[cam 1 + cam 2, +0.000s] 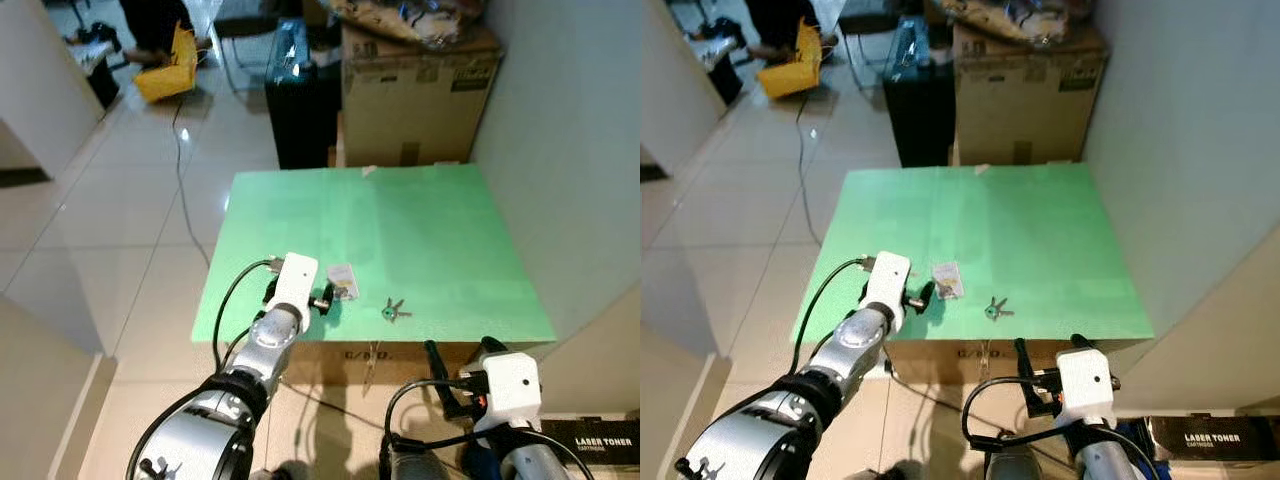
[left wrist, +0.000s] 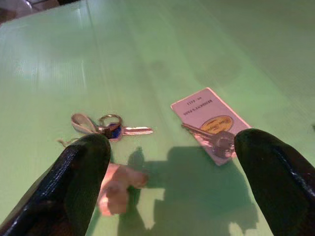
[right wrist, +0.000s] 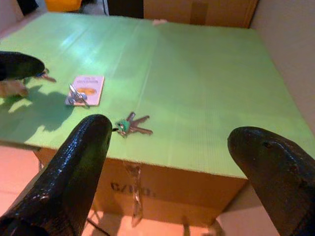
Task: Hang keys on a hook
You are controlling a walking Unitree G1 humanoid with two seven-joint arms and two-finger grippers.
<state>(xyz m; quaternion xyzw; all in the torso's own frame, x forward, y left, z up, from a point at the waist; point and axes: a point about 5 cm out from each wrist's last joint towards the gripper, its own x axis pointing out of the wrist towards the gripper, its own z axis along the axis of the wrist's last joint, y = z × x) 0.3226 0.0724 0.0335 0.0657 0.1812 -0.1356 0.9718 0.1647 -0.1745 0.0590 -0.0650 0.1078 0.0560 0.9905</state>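
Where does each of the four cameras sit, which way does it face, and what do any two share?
Left eye: head, looking down at the green table; both arms show.
Right eye: same scene, shifted.
Left wrist: low over the table, facing a card and a small key between its gripper's open fingers.
Right wrist: before the table's front edge, facing a key bunch.
Shared: the card.

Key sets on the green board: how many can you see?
3: the green-tagged bunch near the front edge, a key on the card, and a blue-headed key by the left claw. Others may be hidden.
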